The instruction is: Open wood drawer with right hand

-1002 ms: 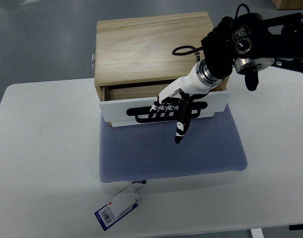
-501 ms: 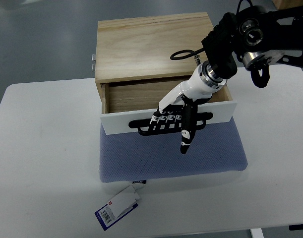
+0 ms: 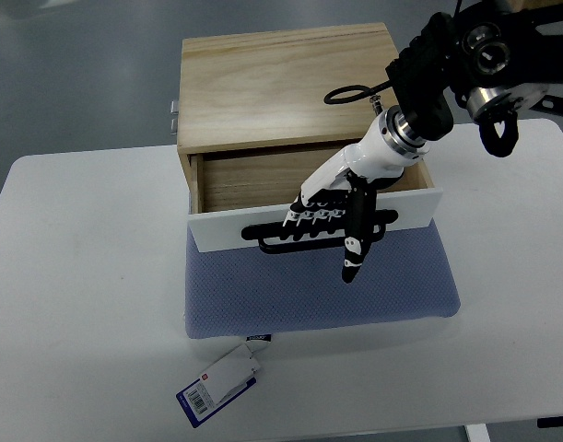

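Note:
A light wooden box (image 3: 281,83) stands at the back of the white table on a blue-grey mat (image 3: 318,285). Its drawer (image 3: 263,180) is pulled out, showing a bare wooden inside, with a white front panel (image 3: 226,228) and a black handle (image 3: 272,239). My right hand (image 3: 327,221) comes in from the upper right and is curled over the handle, one black finger (image 3: 355,253) pointing down over the mat. The left arm is out of view.
A white and blue tag (image 3: 221,382) lies on the table (image 3: 78,304) in front of the mat. The table's front edge runs along the bottom of the picture. A metal latch (image 3: 173,115) sticks out on the box's left side.
My right hand has pulled the drawer toward the table's front. The opening has grown from a narrow gap to a wide view of the drawer's inside.

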`<state>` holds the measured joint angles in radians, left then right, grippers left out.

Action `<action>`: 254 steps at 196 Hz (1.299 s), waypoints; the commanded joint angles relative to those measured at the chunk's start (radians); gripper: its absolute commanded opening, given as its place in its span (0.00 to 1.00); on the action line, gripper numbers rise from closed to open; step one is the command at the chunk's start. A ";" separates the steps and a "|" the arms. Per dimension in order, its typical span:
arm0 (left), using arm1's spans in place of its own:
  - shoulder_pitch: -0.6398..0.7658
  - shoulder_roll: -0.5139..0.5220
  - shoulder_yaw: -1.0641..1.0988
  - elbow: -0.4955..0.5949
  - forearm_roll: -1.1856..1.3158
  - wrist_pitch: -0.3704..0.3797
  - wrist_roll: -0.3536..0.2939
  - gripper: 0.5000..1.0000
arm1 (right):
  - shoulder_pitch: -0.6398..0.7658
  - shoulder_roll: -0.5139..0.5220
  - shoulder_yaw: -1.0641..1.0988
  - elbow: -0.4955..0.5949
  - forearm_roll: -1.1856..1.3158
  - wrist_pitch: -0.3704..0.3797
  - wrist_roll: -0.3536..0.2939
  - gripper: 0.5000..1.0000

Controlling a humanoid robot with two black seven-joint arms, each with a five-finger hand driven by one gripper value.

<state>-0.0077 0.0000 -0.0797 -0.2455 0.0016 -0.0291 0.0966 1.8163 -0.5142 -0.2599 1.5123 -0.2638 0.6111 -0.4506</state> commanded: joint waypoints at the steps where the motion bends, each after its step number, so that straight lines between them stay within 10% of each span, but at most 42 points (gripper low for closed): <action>1: 0.000 0.000 0.000 -0.001 0.001 0.000 0.000 1.00 | 0.005 -0.012 0.010 0.000 0.002 0.000 0.001 0.89; 121: 0.000 0.000 0.000 -0.003 0.001 0.000 0.000 1.00 | 0.006 -0.216 0.357 -0.192 0.106 0.000 0.024 0.89; 171: 0.000 0.000 0.000 -0.005 0.001 0.000 0.000 1.00 | -0.439 -0.167 0.927 -0.498 0.137 -0.076 0.224 0.89; 254: 0.000 0.000 0.000 -0.012 0.001 0.006 0.000 1.00 | -0.868 0.222 1.574 -0.943 0.141 -0.206 0.543 0.89</action>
<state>-0.0076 0.0000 -0.0799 -0.2576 0.0030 -0.0239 0.0966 1.0055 -0.3805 1.1899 0.6912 -0.1241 0.4093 0.0475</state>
